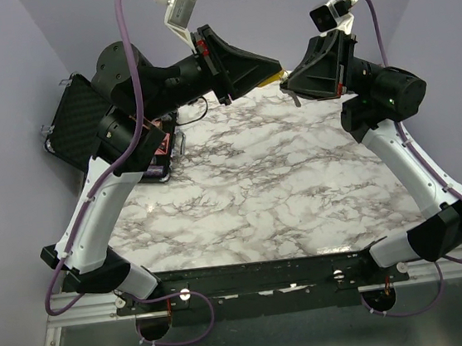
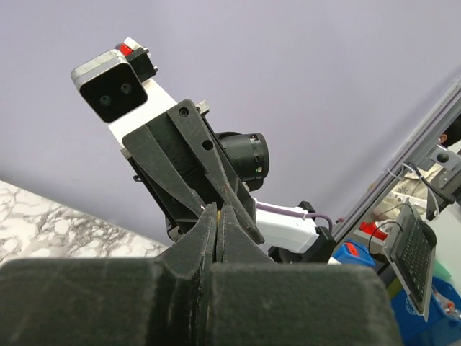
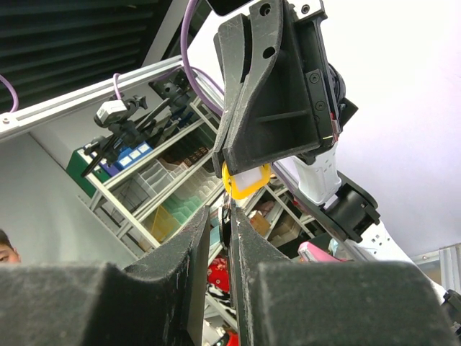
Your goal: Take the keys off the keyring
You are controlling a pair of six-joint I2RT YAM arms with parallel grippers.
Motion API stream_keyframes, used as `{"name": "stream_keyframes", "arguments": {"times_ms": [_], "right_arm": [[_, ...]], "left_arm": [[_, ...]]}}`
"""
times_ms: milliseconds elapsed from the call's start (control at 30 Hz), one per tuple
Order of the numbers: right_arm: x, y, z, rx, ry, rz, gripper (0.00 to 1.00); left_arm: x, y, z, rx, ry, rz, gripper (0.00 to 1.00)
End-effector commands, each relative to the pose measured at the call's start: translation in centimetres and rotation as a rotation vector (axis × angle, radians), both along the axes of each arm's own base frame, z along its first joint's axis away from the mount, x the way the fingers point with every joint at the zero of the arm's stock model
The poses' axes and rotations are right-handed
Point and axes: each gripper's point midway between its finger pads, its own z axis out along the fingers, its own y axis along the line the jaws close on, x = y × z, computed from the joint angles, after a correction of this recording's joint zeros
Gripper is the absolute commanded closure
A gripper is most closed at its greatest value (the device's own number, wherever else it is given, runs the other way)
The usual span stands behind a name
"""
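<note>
Right black two-finger gripper (image 3: 221,216), bottom centre of its wrist view: jaws nearly together, whether gripping I cannot tell. Just above, left black gripper (image 3: 232,167) clamps the small yellow flat key tag. Likely the separating step; next needs a firm ring hold, then an opposed pull.

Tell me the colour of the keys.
Grey keys; the yellow tag with a white patch is clearest in right wrist view.

The counter (image 1: 249,187) has a smooth, faintly glossy, marble-patterned top. The left hand (image 2: 216,210) and the right hand (image 3: 220,213) are matt black plastic with a fine grainy surface. The key tag looks like smooth yellow plastic with a pale, slightly shiny face. The arm shells (image 1: 94,214) are glossy white plastic, the cable (image 1: 126,43) has a smooth purple sheath, and the front rail (image 1: 270,296) is dull silver metal.
</note>
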Motion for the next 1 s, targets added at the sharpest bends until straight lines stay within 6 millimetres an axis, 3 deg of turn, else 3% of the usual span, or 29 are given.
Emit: {"name": "stream_keyframes", "arguments": {"times_ms": [0, 200, 700, 900, 967], "right_arm": [[-0.4, -0.1, 0.4, 0.022, -0.022, 0.003, 0.75], [-0.5, -0.1, 0.4, 0.021, -0.022, 0.002, 0.75], [-0.4, 0.0, 0.0, 0.002, -0.016, 0.001, 0.95], [-0.3, 0.4, -1.0, -0.049, -0.017, -0.009, 0.99], [-0.1, 0.6, -1.6, -0.085, -0.028, -0.022, 0.99]], "left_arm": [[-0.4, 0.9, 0.9, -0.019, -0.02, 0.029, 1.0], [-0.5, 0.9, 0.7, -0.019, -0.016, 0.027, 1.0], [-1.5, 1.4, 1.0, -0.033, -0.04, 0.006, 1.0], [-2.6, 2.2, 1.1, -0.035, -0.053, -0.001, 0.71], [-3.1, 2.7, 0.9, -0.027, -0.055, -0.004, 0.55]]}}
